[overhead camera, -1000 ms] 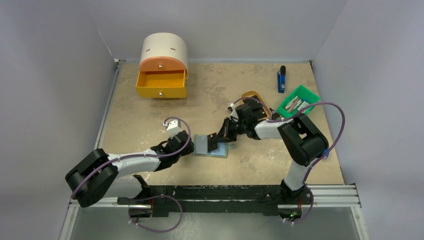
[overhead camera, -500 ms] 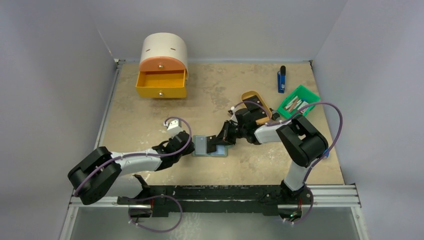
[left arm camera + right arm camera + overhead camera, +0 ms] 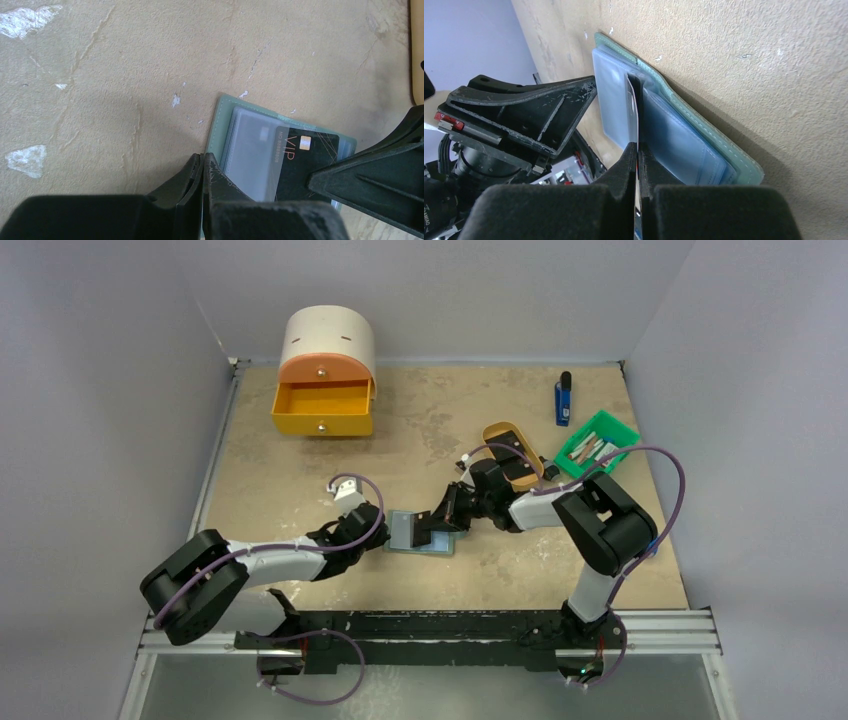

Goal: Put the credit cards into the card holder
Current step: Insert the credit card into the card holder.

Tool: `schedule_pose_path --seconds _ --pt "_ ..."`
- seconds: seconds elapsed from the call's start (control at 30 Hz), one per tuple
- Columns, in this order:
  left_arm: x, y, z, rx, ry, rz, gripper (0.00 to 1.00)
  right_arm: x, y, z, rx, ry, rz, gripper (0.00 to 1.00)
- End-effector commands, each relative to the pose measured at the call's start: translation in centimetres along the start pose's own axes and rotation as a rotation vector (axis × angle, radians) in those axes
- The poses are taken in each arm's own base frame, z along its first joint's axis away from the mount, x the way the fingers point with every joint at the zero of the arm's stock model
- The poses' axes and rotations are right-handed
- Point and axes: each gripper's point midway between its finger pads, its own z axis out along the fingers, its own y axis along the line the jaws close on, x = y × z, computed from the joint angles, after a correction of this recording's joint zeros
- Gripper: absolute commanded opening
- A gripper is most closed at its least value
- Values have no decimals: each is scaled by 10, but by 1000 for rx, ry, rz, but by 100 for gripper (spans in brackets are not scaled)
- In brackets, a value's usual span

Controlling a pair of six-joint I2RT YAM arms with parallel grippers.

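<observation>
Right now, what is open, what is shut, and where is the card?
card holder, open, lying flat.
credit card, partly slid into a clear pocket of the card holder.
left gripper, shut at the card holder's near edge.
right gripper, shut on the credit card.
yellow drawer, pulled open.

The card holder (image 3: 220, 125) is grey-green, with pale blue-grey pockets. The credit card (image 3: 305, 157) is black with fine pale lines and what looks like coppery lettering. The table (image 3: 125, 75) is mottled tan, chipped white. Far right sits a bright green bin (image 3: 618, 424).
</observation>
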Motion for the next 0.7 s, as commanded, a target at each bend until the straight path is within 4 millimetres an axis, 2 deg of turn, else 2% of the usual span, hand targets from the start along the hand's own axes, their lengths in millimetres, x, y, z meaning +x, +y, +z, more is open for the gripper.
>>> schedule_pose_path --seconds 0.0,0.3,0.67 --pt "9 7 2 -10 31 -8 0 2 -3 3 20 -9 1 0" --pt "13 10 1 -12 37 -28 0 11 0 13 15 18 2 0" --pt "17 17 -2 -7 37 -90 0 -1 -4 6 -25 -143 140 0"
